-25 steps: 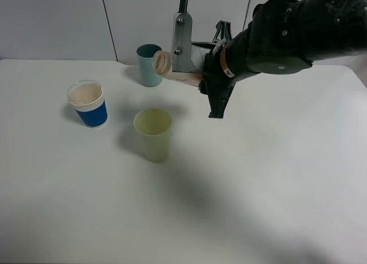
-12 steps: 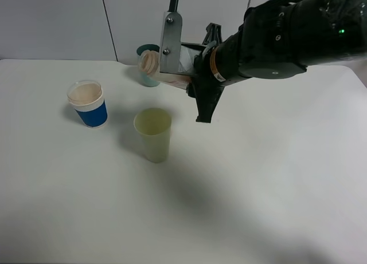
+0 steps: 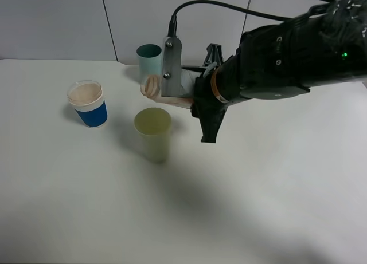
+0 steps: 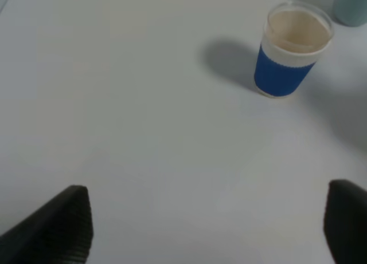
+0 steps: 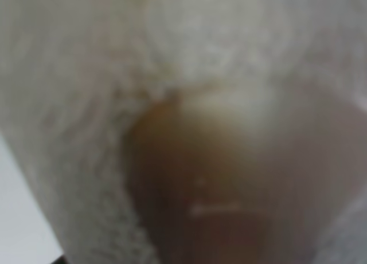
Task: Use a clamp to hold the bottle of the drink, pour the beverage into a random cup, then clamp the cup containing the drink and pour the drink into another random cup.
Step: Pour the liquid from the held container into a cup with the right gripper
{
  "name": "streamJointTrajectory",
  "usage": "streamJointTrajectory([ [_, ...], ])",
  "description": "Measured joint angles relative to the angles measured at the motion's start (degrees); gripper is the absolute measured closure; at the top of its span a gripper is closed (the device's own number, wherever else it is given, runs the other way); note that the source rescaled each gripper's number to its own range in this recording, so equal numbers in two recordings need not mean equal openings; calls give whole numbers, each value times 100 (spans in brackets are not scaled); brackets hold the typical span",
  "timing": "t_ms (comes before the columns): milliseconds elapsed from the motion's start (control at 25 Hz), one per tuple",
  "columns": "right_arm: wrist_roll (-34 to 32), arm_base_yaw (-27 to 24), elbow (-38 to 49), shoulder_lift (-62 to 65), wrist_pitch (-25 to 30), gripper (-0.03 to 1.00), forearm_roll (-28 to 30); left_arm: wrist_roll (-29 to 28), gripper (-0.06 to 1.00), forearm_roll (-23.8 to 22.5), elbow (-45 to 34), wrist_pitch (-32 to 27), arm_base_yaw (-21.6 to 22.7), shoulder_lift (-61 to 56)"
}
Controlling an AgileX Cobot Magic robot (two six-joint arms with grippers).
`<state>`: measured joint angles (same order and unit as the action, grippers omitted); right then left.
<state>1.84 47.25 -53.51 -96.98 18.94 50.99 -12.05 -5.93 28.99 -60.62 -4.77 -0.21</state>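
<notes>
At far left, the left gripper (image 4: 203, 229) hangs with its jaws wide apart and nothing between them, and the blue cup (image 3: 88, 105) stands ahead of it on the table (image 3: 258, 189). Nearer the middle, the pale cup (image 3: 152, 134) stands upright just below the right gripper (image 3: 175, 91), with the teal cup (image 3: 149, 56) just behind. The right gripper is clamped on the bottle (image 3: 152, 87), which lies tipped almost on its side with its open mouth pointing left, not yet down toward the pale cup. From the high view the mouth appears to sit above the cup's far rim, not its centre, though depth is hard to judge. A stream begun from here could strike the rim or run onto the table. A sharp tilt could send the drink out in a surge and overshoot. The cup looks light, so a dip of the bottle could clip and topple it. The tilted bottle could also slide in the clamp.
</notes>
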Motion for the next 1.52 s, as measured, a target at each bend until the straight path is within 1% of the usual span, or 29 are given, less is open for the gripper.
streamJointTrajectory([
  [360,-184,11,100,160,20,97,232,0,6,0,0,0,0,0],
  [720,-331,78,104,163,205,97,600,0,6,0,0,0,0,0],
  [880,-341,78,177,167,293,97,692,0,6,0,0,0,0,0],
  [1080,-347,78,473,167,304,97,705,0,6,0,0,0,0,0],
  [1320,-358,78,501,181,299,97,770,0,6,0,0,0,0,0],
  [1520,-370,154,506,187,332,97,1064,0,6,0,0,0,0,0],
])
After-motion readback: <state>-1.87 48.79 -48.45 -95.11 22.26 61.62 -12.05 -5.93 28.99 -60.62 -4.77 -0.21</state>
